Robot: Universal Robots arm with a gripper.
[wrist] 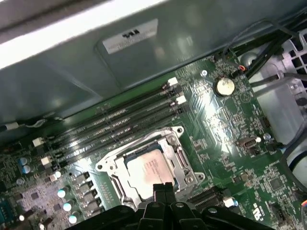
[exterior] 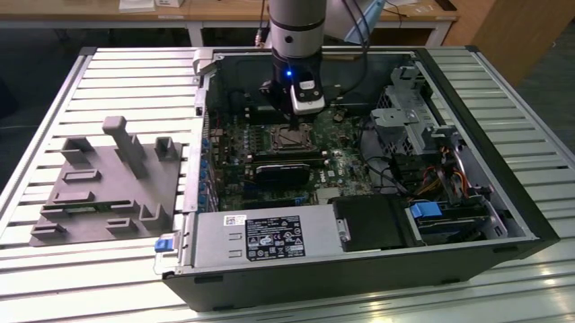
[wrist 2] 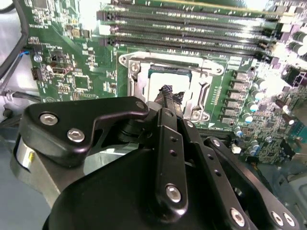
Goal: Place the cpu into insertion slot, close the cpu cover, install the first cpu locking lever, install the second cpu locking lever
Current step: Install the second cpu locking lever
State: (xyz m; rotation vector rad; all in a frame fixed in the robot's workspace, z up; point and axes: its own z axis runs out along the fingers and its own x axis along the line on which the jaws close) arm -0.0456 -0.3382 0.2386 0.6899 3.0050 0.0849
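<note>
Gripper [wrist: 162, 188] over seated cpu [wrist: 149, 167], fingers together, holding nothing.
Your risk: cpu cover [wrist: 180, 158] looks down but unlatched; an off-line fingertip push could skid onto the insertion slot [wrist: 108, 168] rim.

The cpu [wrist: 149, 168] — silver-grey, flat — sits in the insertion slot [wrist: 109, 168].
</note>
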